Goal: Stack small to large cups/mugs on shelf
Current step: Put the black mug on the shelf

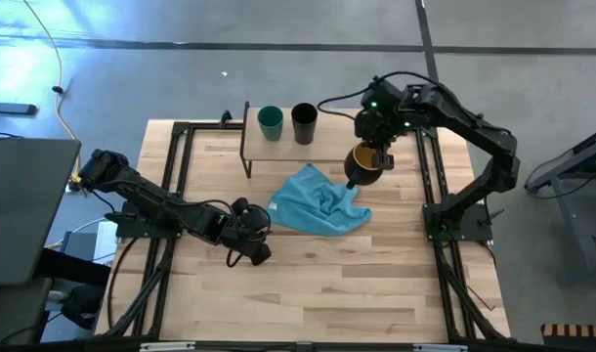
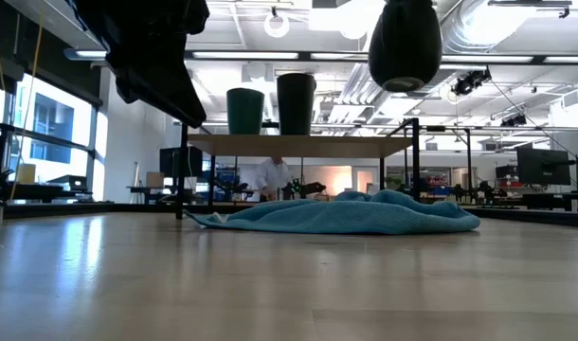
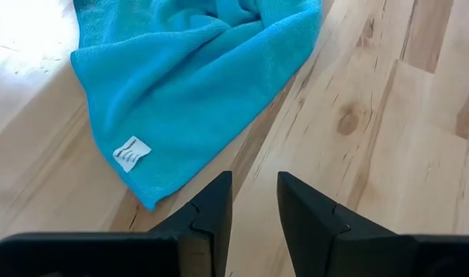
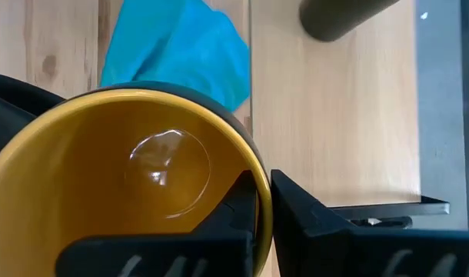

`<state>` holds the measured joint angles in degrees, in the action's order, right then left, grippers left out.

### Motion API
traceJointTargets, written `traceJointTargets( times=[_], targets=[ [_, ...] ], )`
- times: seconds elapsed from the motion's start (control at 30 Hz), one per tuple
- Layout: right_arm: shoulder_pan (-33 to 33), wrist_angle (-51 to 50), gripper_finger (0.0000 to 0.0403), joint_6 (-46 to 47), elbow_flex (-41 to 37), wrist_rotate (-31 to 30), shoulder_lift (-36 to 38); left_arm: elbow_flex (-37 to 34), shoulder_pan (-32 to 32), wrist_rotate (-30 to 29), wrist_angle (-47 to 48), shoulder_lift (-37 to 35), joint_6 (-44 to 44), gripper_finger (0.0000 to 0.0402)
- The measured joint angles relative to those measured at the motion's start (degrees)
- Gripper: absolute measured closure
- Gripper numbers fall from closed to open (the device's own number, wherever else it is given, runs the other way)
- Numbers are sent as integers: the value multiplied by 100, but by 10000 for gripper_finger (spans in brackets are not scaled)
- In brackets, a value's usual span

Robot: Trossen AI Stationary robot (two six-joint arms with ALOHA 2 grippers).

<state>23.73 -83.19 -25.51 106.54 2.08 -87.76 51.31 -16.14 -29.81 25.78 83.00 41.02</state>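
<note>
1. Mug [image 1: 364,162], dark outside and yellow-orange inside, hangs in the air off the shelf's right end, above the desk and just past the cloth's far right corner; the low view shows it raised above shelf height.
2. Right gripper [image 1: 374,159] grasps the mug by its rim, one finger inside the yellow wall and one outside, as the right wrist view shows.
3. Shelf [image 1: 327,149], a light-wood board on thin black legs, stands at the desk's far edge, near its middle.
4. Teal cup [image 1: 270,122] and black cup [image 1: 304,123] stand upright side by side on the shelf's left half, close together, teal to the left; the shelf's right half is bare.
5. Cloth [image 1: 319,200], a crumpled blue towel, lies on the desk just in front of the shelf, under and beside the mug.
6. Left gripper [image 1: 260,227] rests low near the cloth's left edge, fingers [image 3: 211,211] slightly apart and holding nothing.
</note>
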Motion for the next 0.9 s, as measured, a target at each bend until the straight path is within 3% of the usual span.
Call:
traceJointTargets(
  times=[0.53,0.9],
  targets=[
    [377,127,403,-1422,-2,9,-311,0,0,71,-44,0,374,308],
    [711,691,403,-1943,-7,453,-326,0,0,87,-85,0,622,308]
  ],
)
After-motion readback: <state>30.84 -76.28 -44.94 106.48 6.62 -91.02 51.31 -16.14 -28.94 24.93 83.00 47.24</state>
